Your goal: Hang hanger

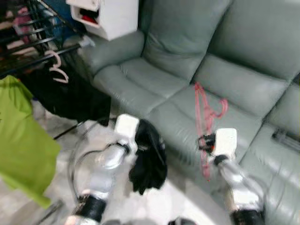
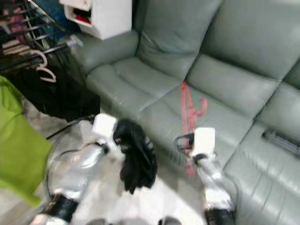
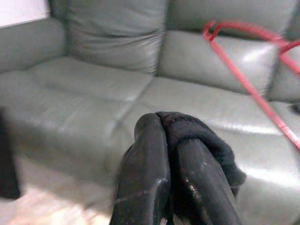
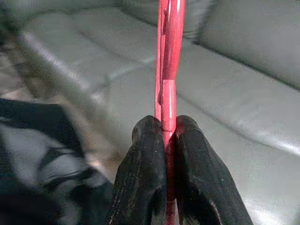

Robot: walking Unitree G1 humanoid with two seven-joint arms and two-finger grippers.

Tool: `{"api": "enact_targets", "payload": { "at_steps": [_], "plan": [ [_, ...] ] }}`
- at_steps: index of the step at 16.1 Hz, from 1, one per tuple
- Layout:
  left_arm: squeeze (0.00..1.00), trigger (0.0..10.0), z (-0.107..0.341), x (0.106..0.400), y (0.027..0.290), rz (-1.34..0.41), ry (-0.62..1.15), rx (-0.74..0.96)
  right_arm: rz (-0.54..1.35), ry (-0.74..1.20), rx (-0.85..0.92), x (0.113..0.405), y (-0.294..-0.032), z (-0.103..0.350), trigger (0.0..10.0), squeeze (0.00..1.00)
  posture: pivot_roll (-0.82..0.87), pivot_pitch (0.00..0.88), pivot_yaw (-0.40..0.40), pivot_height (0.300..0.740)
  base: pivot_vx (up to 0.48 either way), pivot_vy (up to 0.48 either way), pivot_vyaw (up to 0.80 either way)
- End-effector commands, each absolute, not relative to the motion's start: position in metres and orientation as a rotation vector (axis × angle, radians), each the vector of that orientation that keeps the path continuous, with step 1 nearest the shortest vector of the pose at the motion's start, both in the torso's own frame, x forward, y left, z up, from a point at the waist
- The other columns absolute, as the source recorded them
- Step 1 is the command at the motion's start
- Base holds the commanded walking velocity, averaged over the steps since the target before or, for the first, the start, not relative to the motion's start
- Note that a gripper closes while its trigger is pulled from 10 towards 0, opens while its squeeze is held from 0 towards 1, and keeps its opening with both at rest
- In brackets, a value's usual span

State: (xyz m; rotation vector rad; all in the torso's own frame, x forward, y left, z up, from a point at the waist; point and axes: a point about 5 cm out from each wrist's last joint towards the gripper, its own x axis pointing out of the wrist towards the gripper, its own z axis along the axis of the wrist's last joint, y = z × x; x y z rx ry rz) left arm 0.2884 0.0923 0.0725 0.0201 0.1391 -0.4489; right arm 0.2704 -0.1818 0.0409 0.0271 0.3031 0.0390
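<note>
A grey-green leather sofa [image 1: 197, 89] with smooth, puffy cushions spans the room. At its front edge, the right claw [image 4: 168, 129] is clamped on a thin red wire hanger [image 1: 206, 112], held upright. The left claw [image 3: 166, 126] pinches a limp black fabric garment [image 1: 149, 159] over the floor.

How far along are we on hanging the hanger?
Done: the right gripper is shut on the red hanger, and the left gripper is shut on the black garment, both held in front of the grey sofa. Left: the red hanger isn't hung yet; the drying rack stands off to the robot's left.
</note>
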Motion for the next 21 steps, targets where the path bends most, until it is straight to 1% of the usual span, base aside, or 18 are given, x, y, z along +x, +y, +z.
{"api": "enact_targets", "payload": {
  "at_steps": [1,7,13,16,19,20,21],
  "plan": [
    [0.0,10.0,0.077,0.29,0.094,-0.429,0.119,0.017,0.034,0.298,0.02,0.27,-0.184,0.043,10.0,0.0,-0.02,0.0,0.018,0.74,0.0,0.0,0.0],
    [0.0,10.0,0.077,0.288,0.092,-0.442,0.112,0.032,0.041,0.3,0.027,0.27,-0.178,0.041,10.0,0.0,-0.02,0.0,0.018,0.74,0.0,0.459,0.0],
    [0.0,10.0,0.077,0.289,0.091,-0.426,0.11,0.041,0.027,0.32,0.022,0.266,-0.183,0.036,10.0,0.0,-0.02,0.0,0.022,0.74,0.0,0.48,0.0],
    [0.0,10.0,0.078,0.295,0.096,-0.358,0.127,0.029,0.031,0.318,0.03,0.264,-0.182,0.035,10.0,0.0,-0.02,0.0,0.021,0.74,0.0,0.0,0.0],
    [0.0,10.0,0.082,0.301,0.102,-0.274,0.1,0.077,0.036,0.323,0.031,0.263,-0.182,0.034,10.0,0.0,-0.02,0.0,0.019,0.74,0.0,0.0,0.0],
    [0.0,10.0,0.087,0.31,0.108,-0.141,0.083,0.049,0.061,0.335,0.002,0.262,-0.183,0.033,10.0,0.0,-0.01,0.0,0.012,0.74,0.0,0.0,0.0],
    [0.0,10.0,0.087,0.318,0.112,-0.026,0.093,0.062,0.11,0.351,-0.064,0.26,-0.183,0.03,10.0,0.0,-0.01,0.0,0.014,0.74,0.0,0.0,0.0]
  ]
}}
